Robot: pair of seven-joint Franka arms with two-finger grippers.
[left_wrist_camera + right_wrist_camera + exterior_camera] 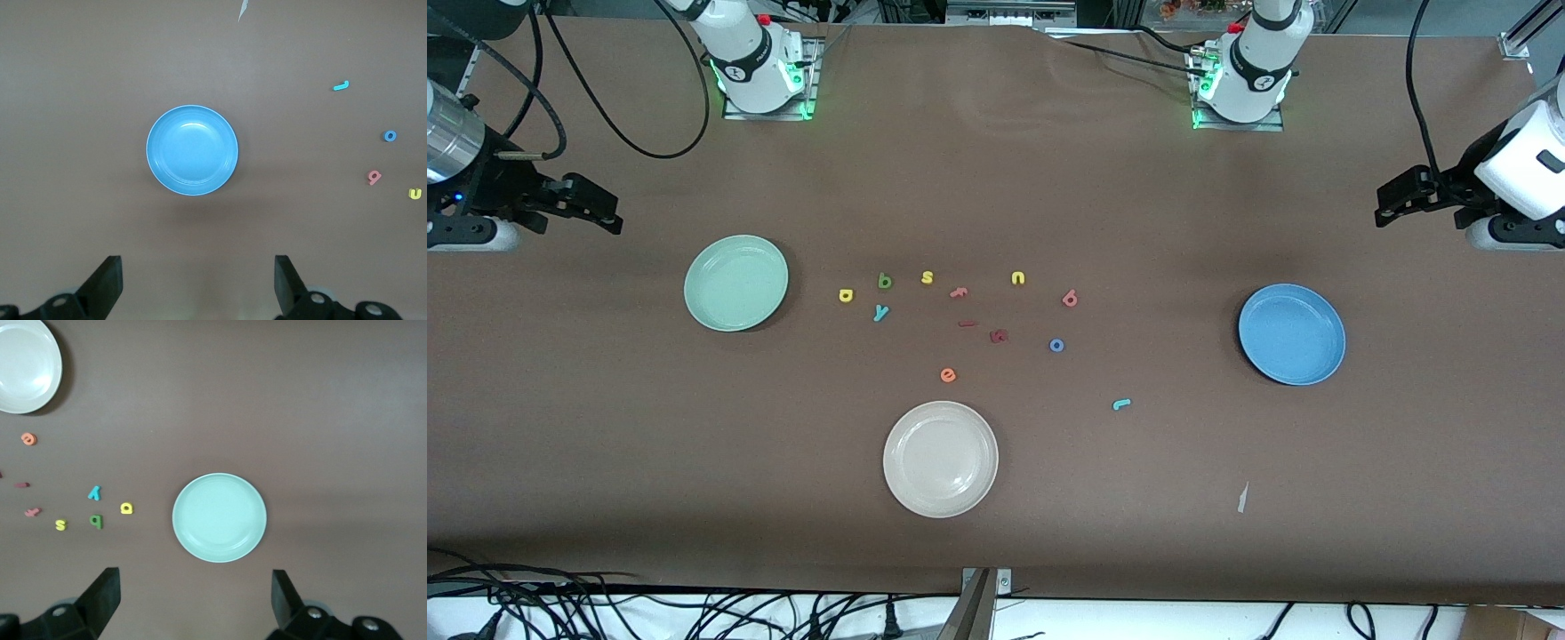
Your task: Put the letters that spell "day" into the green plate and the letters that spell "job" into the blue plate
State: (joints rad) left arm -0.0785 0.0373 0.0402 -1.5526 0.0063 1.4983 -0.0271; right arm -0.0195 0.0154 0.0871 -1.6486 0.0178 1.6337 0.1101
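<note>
The brown table (996,533) holds the green plate (735,283) toward the right arm's end and the blue plate (1291,333) toward the left arm's end, both bare. A cream-white plate (940,458) sits nearer the camera. Between the plates lie the tiny letters: yellow "a" (846,295), dark green "b" (885,282), teal "y" (880,312), pink "d" (1070,299), blue "o" (1056,345), and what may be the teal "j" (1121,404). The left gripper (1392,203) waits and the right gripper (605,209) moves, fingers spread, over the table ends.
</note>
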